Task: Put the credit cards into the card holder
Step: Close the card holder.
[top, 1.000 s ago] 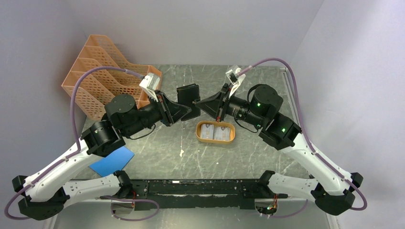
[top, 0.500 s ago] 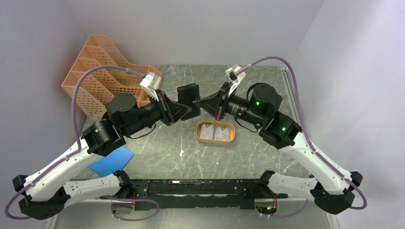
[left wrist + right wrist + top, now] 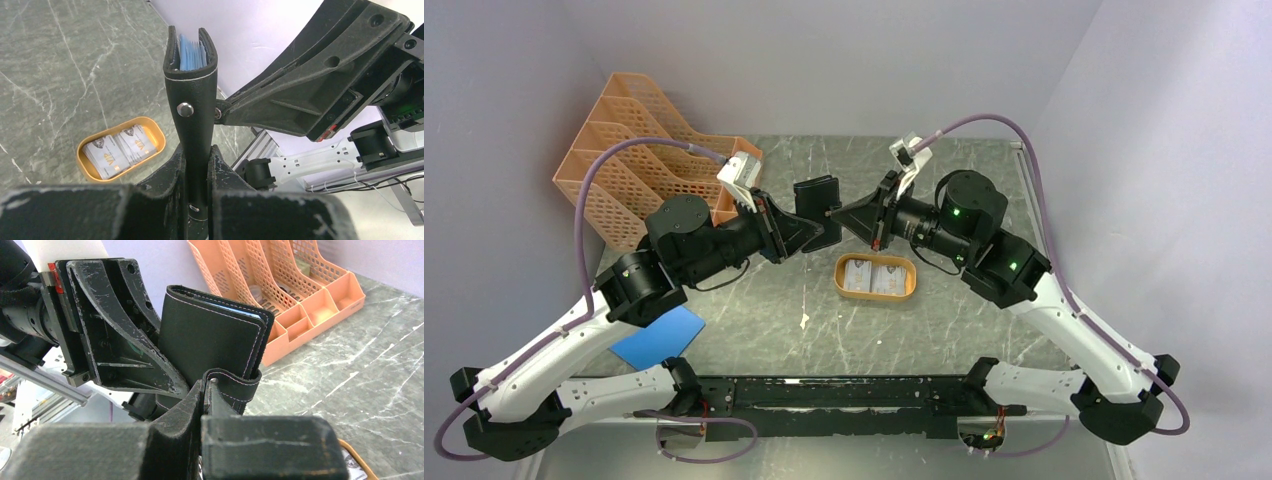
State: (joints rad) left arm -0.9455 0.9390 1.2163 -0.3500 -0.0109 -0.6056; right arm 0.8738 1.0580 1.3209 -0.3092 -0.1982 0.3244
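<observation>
The holder (image 3: 819, 205) hung in the air above the table (image 3: 754, 310), folded shut and standing on edge, held between the two grippers. In the left wrist view its spine faced the camera, with a metal stud on it, and blue edges showed between the covers at the top. The left gripper (image 3: 809, 232) had its fingers closed tight on the holder's lower edge, one finger on each cover. The right gripper (image 3: 836, 214) came in from the opposite side, its fingers pressed together on the end of the tab (image 3: 240, 385), which looped round from the holder's edge. The two grippers' tips were nearly touching at the holder.

The cards (image 3: 876, 275) lay in the tray (image 3: 837, 277), an orange oval on the table just nearer than the holder and below the right gripper; two stacks sat side by side in it, print up. How many cards each stack held could not be told.

The rack (image 3: 624, 150), orange mesh with several slots, stood at the far left. The sheet (image 3: 660, 337), blue and flat, lay beside the left arm near the front edge.
</observation>
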